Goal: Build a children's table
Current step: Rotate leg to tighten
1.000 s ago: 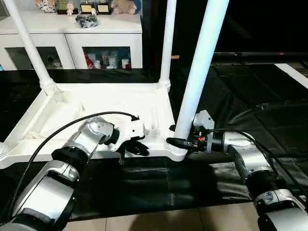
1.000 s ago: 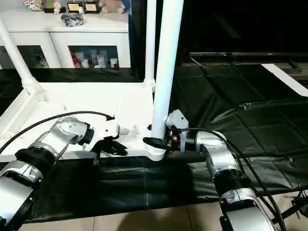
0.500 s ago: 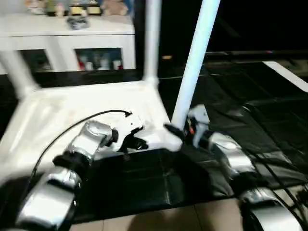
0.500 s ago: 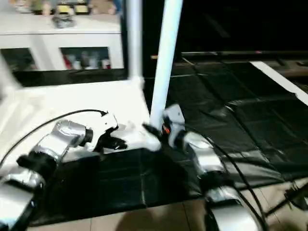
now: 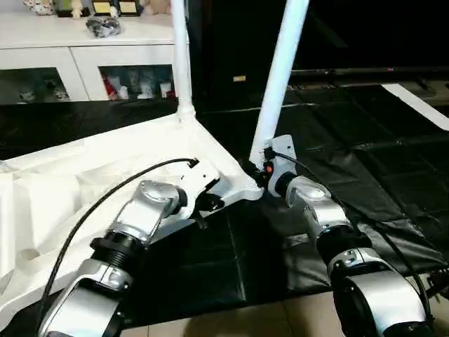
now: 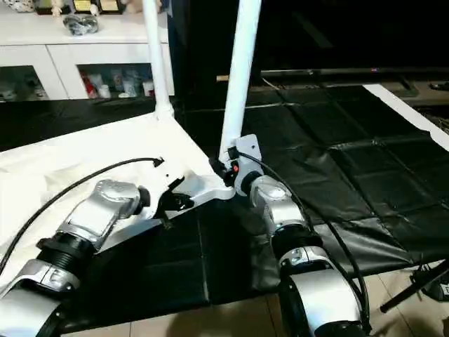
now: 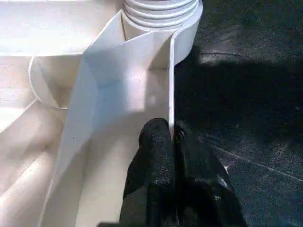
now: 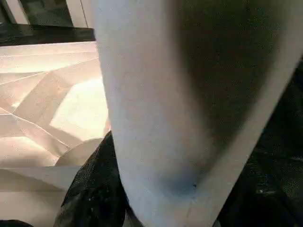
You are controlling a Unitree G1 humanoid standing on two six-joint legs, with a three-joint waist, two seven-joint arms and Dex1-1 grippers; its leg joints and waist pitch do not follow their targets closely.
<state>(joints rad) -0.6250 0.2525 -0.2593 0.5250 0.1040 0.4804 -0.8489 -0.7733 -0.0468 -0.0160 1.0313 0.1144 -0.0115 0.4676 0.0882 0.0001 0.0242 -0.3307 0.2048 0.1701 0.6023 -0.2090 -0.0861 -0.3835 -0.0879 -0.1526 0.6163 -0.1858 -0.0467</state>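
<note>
Lying upside down on black sheeting (image 5: 365, 147) over a work table, the table (image 5: 105, 158) shows its ribbed underside, with the top turned at an angle and two legs seen rising from its corners. Should the top tip or slip, the weight of the whole piece would fall on two small grips, and it could drop flat or swing round on the slick sheet. The near leg (image 5: 279, 77) stands tall and leans a little; if its seat in the corner socket is not fully home, a pull at its base could work it loose or topple it. The far leg (image 5: 179, 56) rises at the far corner, in front of a white cabinet (image 5: 77, 49), well apart from both arms.

The right arm reaches forward and inward, its forearm sloping down to the near corner, where the right gripper (image 6: 226, 170) is clamped on the near leg just above the socket, its fingers (image 8: 92, 189) wrapping the round shaft. The left arm stretches forward across the top's near edge, wrist bent toward the same corner, and the left gripper (image 7: 173, 142) is pinched tight on the thin upright rim (image 7: 171, 80) of the top, one finger either side of that wall. That rim is narrow, and the pinch could slide off it.
</note>
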